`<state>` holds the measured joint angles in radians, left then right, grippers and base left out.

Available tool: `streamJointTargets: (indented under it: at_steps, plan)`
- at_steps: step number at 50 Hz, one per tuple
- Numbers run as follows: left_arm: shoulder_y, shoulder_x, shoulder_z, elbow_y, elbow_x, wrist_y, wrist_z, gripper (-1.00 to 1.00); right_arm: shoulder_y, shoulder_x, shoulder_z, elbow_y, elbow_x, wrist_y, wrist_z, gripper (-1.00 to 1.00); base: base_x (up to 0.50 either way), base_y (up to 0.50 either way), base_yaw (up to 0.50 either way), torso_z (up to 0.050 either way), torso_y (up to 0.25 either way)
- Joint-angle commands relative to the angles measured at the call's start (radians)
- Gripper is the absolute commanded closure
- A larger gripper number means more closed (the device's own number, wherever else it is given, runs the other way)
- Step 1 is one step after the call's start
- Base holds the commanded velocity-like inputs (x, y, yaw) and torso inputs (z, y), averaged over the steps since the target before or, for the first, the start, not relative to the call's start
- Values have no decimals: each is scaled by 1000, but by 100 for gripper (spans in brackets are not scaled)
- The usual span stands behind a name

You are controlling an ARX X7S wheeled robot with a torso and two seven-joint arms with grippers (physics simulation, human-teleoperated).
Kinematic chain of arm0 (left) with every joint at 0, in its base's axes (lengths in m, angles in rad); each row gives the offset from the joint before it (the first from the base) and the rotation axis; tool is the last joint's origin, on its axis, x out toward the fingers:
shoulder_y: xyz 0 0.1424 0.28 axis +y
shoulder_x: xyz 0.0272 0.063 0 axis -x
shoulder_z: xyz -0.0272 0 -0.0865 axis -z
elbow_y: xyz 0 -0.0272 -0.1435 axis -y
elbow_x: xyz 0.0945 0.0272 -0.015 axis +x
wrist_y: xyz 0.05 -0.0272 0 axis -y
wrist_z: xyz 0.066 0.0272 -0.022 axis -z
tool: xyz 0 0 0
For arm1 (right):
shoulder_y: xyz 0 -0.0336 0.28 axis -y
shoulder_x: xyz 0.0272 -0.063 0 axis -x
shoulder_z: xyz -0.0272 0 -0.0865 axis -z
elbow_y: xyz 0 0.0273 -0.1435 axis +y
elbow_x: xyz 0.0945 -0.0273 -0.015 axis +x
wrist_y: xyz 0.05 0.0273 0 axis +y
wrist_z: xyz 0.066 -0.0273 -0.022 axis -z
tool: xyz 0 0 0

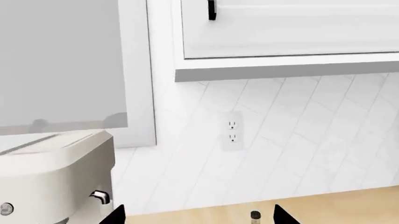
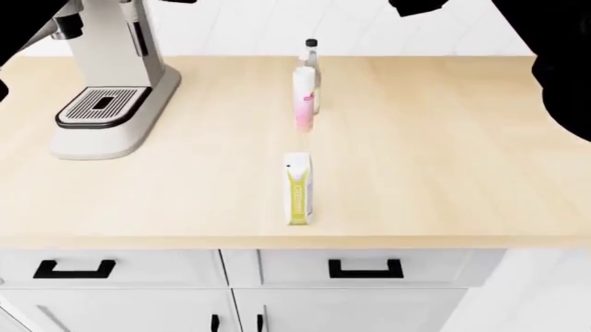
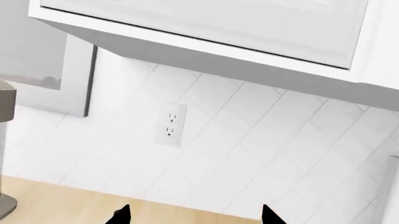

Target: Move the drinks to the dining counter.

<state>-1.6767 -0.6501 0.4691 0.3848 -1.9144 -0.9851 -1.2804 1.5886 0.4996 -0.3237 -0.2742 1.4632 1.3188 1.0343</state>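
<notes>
Drinks stand in a near-straight row on the light-wood worktop (image 2: 443, 152), running from front to back in the head view. Nearest the front edge: white and yellow-green carton (image 2: 298, 188), upright. Behind it, apart: slim white bottle with pink label (image 2: 305, 98). Just behind that, partly hidden by it: clear glass bottle with black cap (image 2: 312, 52), close to the wall; its cap also shows in the left wrist view. None is touched by either arm.

Coffee machine (image 2: 106, 76) sits on the same worktop at the far left, drip grille facing forward. White drawers with black handles (image 2: 365, 268) lie under the worktop's front edge.

Left gripper (image 1: 198, 215): only two dark fingertips (image 1: 115, 215) show, spread wide apart, nothing between them; aimed at the tiled wall with its outlet (image 1: 232, 131).

Right gripper (image 3: 194, 215): two dark tips likewise spread, holding nothing, facing the wall below the upper cabinet (image 3: 206, 28).
</notes>
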Motion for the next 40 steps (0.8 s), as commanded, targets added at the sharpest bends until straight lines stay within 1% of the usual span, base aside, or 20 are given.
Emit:
streamJointTargets:
  at_steps: [1, 4, 10, 11, 16, 32, 34, 40]
  plan:
    - [0, -4, 3, 1, 1, 4, 2, -100, 0, 5, 0, -4, -1, -16, 4, -100, 0, 0, 0, 0, 18]
    - [-1, -5, 3, 0, 1, 5, 2, -100, -12, -1, 11, 11, 31, -18, 35, -100, -1, -311, 0, 0, 0]
    - [0, -5, 6, 1, 0, 7, 3, -100, 3, 5, -10, 0, 8, -14, 17, -100, -39, -460, 0, 0, 0]
    - [0, -5, 7, 1, 0, 8, 3, -100, 17, 9, -32, -4, -10, 1, 8, -100, 0, 0, 0, 0, 0]
    - [-1, -7, 7, 1, -2, 10, 2, -100, 19, 8, -35, -4, -3, -1, 5, -100, 0, 0, 0, 0, 0]
    - [-4, -10, 12, -1, 4, 15, 10, -100, 20, 16, -46, -16, -27, -30, -38, -100, 487, -1, 0, 0, 0]
    - [-5, -11, 13, 0, 5, 16, 10, -100, 25, 13, -49, -4, -18, -22, -24, -100, 422, -1, 0, 0, 0]
    - [-6, -13, 15, -2, 6, 18, 12, -100, 22, 16, -55, -4, -23, -26, -27, -100, 0, 0, 0, 0, 2]
